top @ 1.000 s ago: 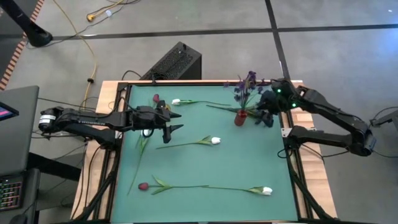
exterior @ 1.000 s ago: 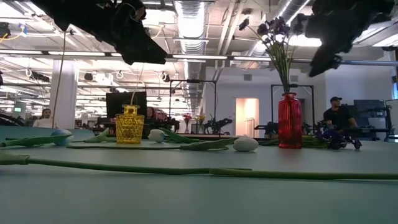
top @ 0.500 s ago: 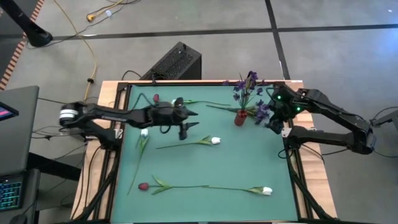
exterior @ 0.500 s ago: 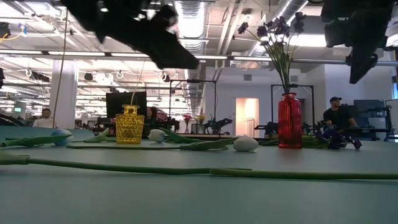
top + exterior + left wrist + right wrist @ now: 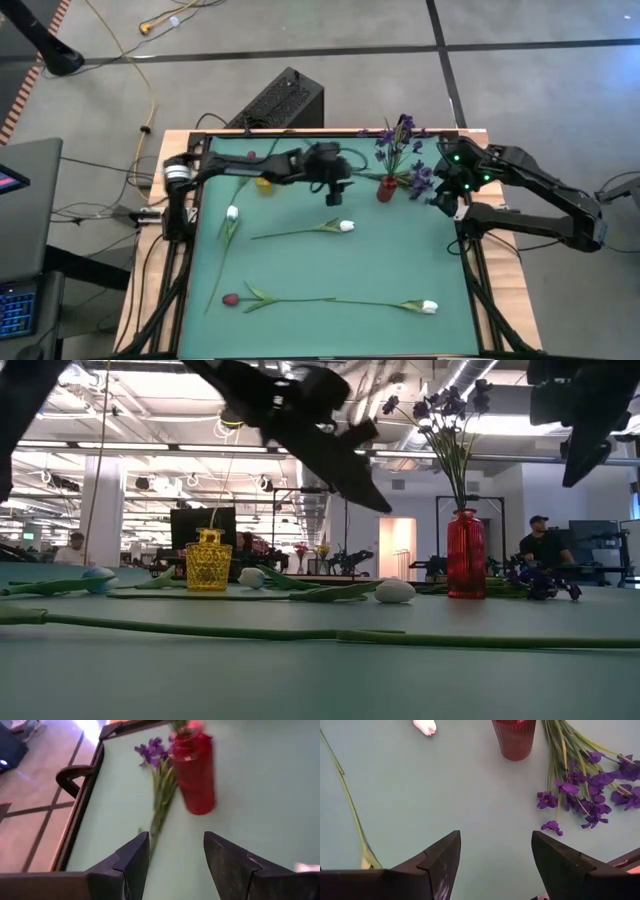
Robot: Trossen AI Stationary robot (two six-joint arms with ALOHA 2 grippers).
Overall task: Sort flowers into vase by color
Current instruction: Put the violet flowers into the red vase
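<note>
A red vase (image 5: 385, 188) stands near the table's far right and holds purple flowers (image 5: 445, 410). A loose purple spray (image 5: 420, 178) lies to the right of it. My left gripper (image 5: 335, 196) hovers open just left of the vase; its wrist view shows the vase (image 5: 197, 775) and the spray (image 5: 157, 780) ahead. My right gripper (image 5: 445, 192) is open above the table's right edge, looking down on the vase (image 5: 514, 737) and the spray (image 5: 585, 785). White tulips (image 5: 346, 226) (image 5: 428, 307) (image 5: 232, 212) and a dark red tulip (image 5: 231, 299) lie flat on the mat.
A yellow glass vase (image 5: 208, 560) stands at the far left of the mat, partly under my left arm (image 5: 250, 170). Another dark red tulip (image 5: 250, 156) lies by the far edge. A long stem (image 5: 300, 632) crosses the near mat. A raised frame (image 5: 470, 250) borders the table.
My left arm has swung from the table's left side across the far part of the mat toward the red vase, staying open. My right gripper has drawn back from the vase toward the table's right edge. The flowers on the mat lie as before.
</note>
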